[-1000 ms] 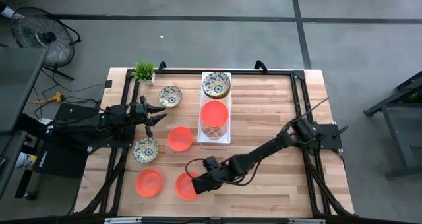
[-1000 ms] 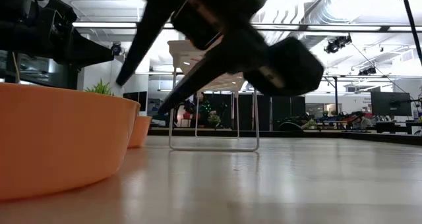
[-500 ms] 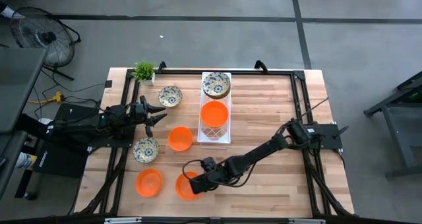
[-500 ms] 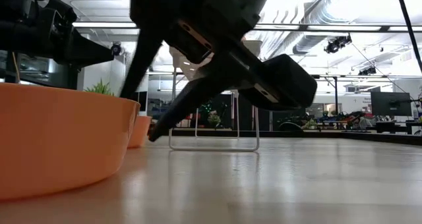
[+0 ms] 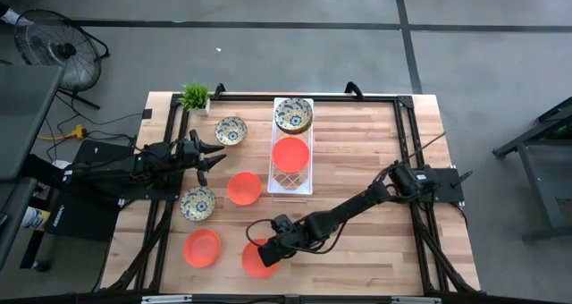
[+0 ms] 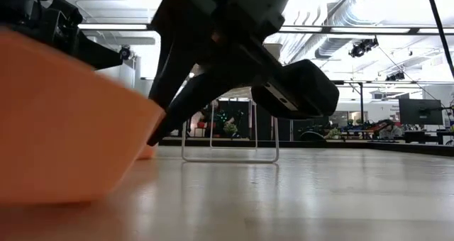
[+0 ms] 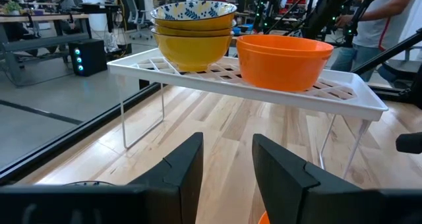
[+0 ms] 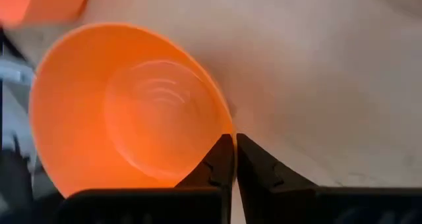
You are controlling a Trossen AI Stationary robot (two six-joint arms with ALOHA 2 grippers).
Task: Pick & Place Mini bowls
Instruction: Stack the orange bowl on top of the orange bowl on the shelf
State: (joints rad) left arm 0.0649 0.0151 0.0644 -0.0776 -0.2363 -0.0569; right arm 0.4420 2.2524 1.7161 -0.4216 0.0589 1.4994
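You're in an open lab or workshop hall, grey concrete floor (image 5: 268, 54) with taped lines, exposed ceiling ducts (image 6: 355, 14) (strip lights too), floor fan (image 5: 55, 46), desks with monitors (image 6: 415, 112), wooden rig table (image 5: 357, 161).

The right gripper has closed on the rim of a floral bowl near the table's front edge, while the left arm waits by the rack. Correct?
Not quite: the right gripper has closed on the rim of a plain orange bowl, as the right wrist view shows. The rest holds: the left gripper waits beside the rack.

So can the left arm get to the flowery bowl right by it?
Probably yes. The left gripper hangs open beside the flowery bowl, with nothing between them. The right gripper is busy farther off, shut on an orange bowl.
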